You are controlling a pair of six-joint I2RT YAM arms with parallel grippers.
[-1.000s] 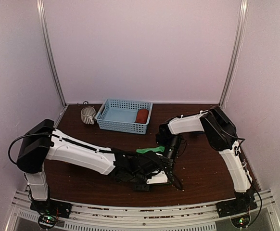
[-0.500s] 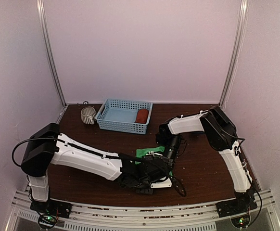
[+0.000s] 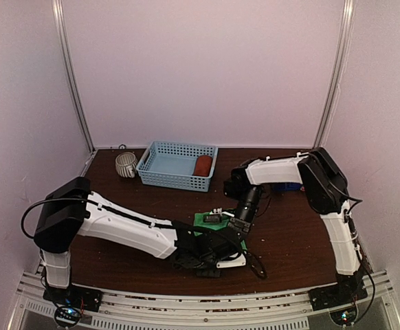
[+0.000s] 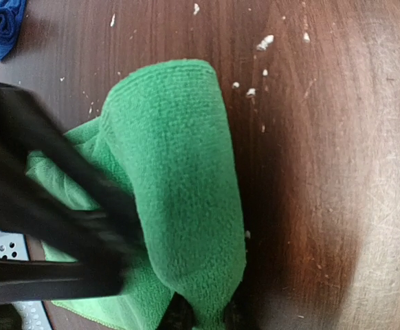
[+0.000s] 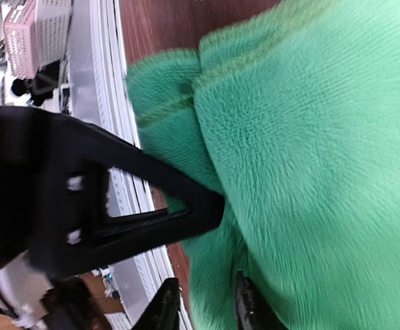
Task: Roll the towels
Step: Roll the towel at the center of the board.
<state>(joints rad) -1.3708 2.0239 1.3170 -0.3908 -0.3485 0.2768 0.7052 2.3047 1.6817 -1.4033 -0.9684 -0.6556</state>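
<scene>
**Q:** Left pincer (image 4: 207, 317), state?
**A:** Narrow, its tips nipped on the lower fold of the green towel (image 4: 179, 179). From the tips the towel runs toward 12 o'clock as a doubled-over flap on the worktop (image 4: 310, 172).

**Q:** Right pincer (image 5: 205, 306)?
**A:** Its tips stand slightly apart with green pile between them; whether they grip cannot be told. The cloth spreads from them toward 1 o'clock.

**Q:** Farther out?
**A:** A rolled blue towel (image 4: 1, 27) lies at 11 o'clock in the left wrist view, well apart. In the top view, a rolled rust-red towel (image 3: 203, 166) lies at 12 o'clock of the green towel, inside the basket (image 3: 160, 175). A mug (image 3: 125, 164) stands just beside the basket at its 9 o'clock.
</scene>
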